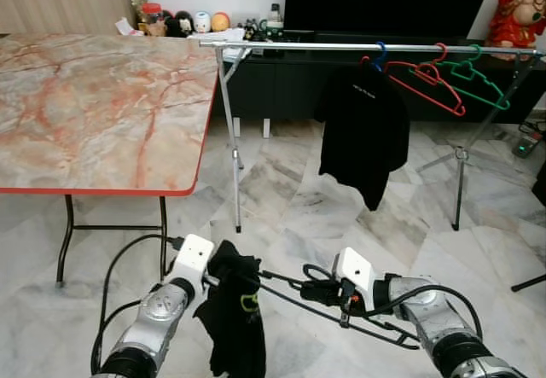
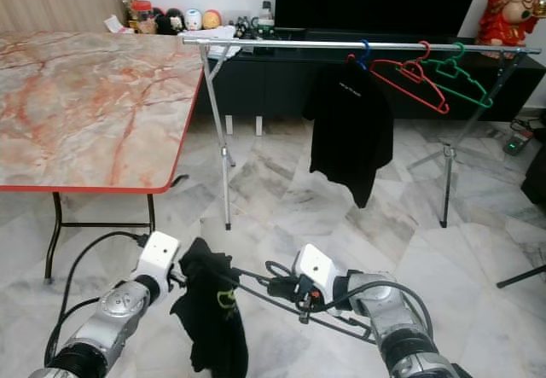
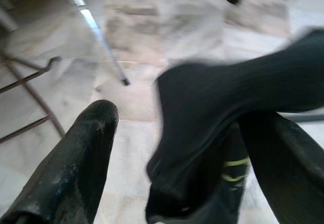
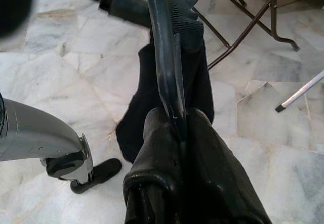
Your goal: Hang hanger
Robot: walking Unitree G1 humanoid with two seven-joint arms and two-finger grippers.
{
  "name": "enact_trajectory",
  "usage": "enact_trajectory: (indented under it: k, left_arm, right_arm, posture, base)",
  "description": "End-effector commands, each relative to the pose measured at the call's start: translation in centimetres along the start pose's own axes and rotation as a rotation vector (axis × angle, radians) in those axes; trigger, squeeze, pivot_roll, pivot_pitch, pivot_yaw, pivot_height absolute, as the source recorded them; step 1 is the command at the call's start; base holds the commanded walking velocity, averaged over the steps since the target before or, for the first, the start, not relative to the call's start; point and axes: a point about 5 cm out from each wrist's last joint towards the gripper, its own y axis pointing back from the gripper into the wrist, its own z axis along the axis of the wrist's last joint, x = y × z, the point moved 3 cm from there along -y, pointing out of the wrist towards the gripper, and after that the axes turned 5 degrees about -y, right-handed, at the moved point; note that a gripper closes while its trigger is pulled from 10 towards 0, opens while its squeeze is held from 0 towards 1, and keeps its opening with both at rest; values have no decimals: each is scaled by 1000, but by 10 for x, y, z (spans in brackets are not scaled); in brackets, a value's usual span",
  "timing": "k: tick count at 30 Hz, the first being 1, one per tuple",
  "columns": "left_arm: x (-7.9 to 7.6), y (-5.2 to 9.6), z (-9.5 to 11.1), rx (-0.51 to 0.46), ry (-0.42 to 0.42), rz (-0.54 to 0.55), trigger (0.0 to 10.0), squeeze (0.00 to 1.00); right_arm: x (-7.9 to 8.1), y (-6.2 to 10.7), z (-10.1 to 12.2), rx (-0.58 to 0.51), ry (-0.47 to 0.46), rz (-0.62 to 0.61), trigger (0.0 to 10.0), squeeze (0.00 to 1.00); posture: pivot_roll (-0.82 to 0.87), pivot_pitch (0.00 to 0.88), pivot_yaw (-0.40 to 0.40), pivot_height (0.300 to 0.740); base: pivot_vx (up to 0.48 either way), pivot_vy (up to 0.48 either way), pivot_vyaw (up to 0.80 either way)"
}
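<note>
Low in front of me I hold a thin black hanger with a black garment draped over its left end. My right gripper is shut on the hanger's bar, as the right wrist view shows. My left gripper is at the garment; its fingers stand apart with the cloth between them, against one finger. Ahead, a silver clothes rail carries a black shirt on a blue hanger, a red hanger and a green hanger.
A marble-topped folding table with a red edge stands at the left, touching the rail's left end. The rack's legs spread over the marble floor. A dark TV cabinet sits behind the rack. A black stand foot lies at the right.
</note>
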Motion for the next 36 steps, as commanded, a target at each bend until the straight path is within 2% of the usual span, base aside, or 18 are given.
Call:
enact_trajectory:
  k: [1, 8, 12, 13, 17, 24, 25, 26, 27, 28, 29, 31, 33, 35, 36]
  left_arm:
    - [-12, 2, -4, 7, -84, -78, 10000, 0]
    - [-11, 6, -12, 34, -171, -90, 10000, 0]
    - [6, 6, -11, 38, -220, 21, 10000, 0]
    - [14, 7, -8, 26, -217, 76, 10000, 0]
    - [23, 7, -4, 5, -210, 135, 10000, 0]
    - [11, 5, -3, -6, -207, 73, 10000, 0]
    - [6, 4, -2, -14, -206, 55, 4549, 0]
    - [0, 3, -2, -20, -197, 20, 4431, 0]
    - [0, 3, -2, -20, -197, 20, 4431, 0]
    - [-7, 2, -3, -13, -207, -28, 4745, 0]
    - [-9, 2, -4, -10, -215, -43, 4745, 0]
    - [-15, 3, -9, 11, -251, -85, 5451, 0]
    - [-16, 3, -10, 20, -253, -96, 5490, 0]
    - [-15, 3, -10, 14, -245, -83, 3255, 0]
    - [-14, 3, -9, 12, -244, -77, 3255, 0]
  right_arm:
    - [-4, 1, 12, -28, 27, -1, 0, 0]
    - [-9, 2, 20, -38, 37, -7, 0, 0]
    - [-8, 3, 23, -44, 49, 7, 0, 0]
    - [-8, 3, 23, -43, 50, 11, 0, 0]
    - [-7, 2, 22, -39, 48, 17, 0, 0]
    - [-5, 1, 22, -41, 43, 26, 0, 0]
    - [-5, 1, 22, -44, 42, 31, 0, 0]
    - [-5, 1, 22, -44, 41, 34, 0, 0]
    - [-5, 1, 22, -44, 41, 34, 0, 0]
    - [-4, 1, 22, -43, 42, 39, 0, 0]
    - [-4, 1, 22, -43, 43, 40, 0, 0]
    - [-4, 1, 22, -42, 42, 42, 0, 0]
    - [-4, 1, 22, -42, 41, 41, 0, 0]
    - [-4, 1, 22, -42, 40, 42, 0, 0]
    - [-4, 1, 22, -42, 40, 42, 0, 0]
  posture:
    - [37, 46, -41, 740]
    - [34, 54, -47, 740]
    - [34, 58, -51, 740]
    - [34, 58, -51, 740]
    - [38, 62, -54, 740]
    - [35, 64, -52, 740]
    - [35, 65, -52, 740]
    - [35, 65, -52, 740]
    - [35, 65, -52, 740]
    - [35, 65, -53, 740]
    - [35, 65, -53, 740]
    - [36, 66, -52, 740]
    - [36, 66, -52, 740]
    - [33, 66, -50, 740]
    - [34, 66, -50, 740]
  base:
    - [0, 0, 0]
    - [0, 0, 0]
    - [0, 0, 0]
    - [0, 0, 0]
    - [0, 0, 0]
    - [0, 0, 0]
    - [0, 0, 0]
    - [0, 0, 0]
    - [0, 0, 0]
    - [0, 0, 0]
    - [0, 0, 0]
    - [0, 0, 0]
    - [0, 0, 0]
    - [0, 0, 0]
    - [0, 0, 0]
